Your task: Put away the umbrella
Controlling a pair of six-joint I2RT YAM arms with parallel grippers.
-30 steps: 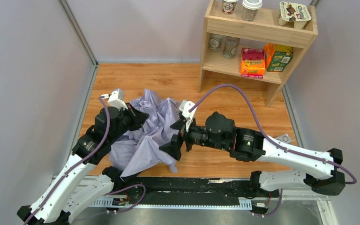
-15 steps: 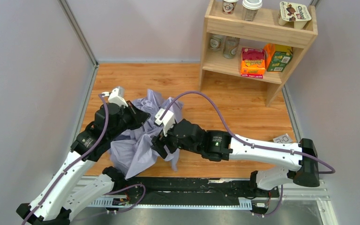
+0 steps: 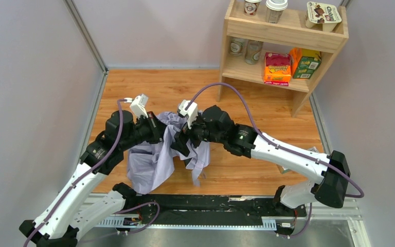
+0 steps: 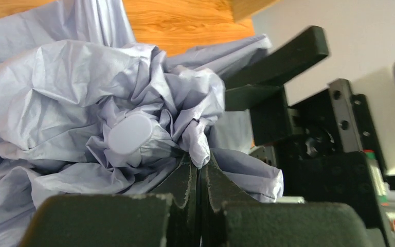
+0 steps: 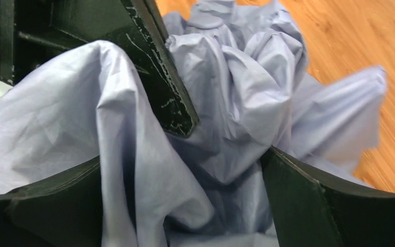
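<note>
The umbrella (image 3: pixel 151 162) is a crumpled heap of pale lavender fabric held above the wooden floor between the two arms. My left gripper (image 3: pixel 160 133) is shut, pinching a fold of that fabric at its tips (image 4: pixel 200 163). In the left wrist view the umbrella's round pale cap (image 4: pixel 131 133) shows just beyond the jaws. My right gripper (image 3: pixel 180 146) faces it from the right, pushed into the cloth. Its jaws stand wide apart (image 5: pixel 185 190), with loose folds of the umbrella (image 5: pixel 236 87) bulging between them. The shaft and handle are hidden in the fabric.
A wooden shelf unit (image 3: pixel 283 31) stands at the back right. It holds cups on top, jars, a red box (image 3: pixel 277 68) and a green box (image 3: pixel 304 63). Grey walls close in the left and right sides. A small clear packet (image 3: pixel 312 150) lies by the right arm.
My right gripper swung left and then toward the back, into the fabric. My left gripper moved slightly right with its pinched fold. The umbrella has bunched up between them.
</note>
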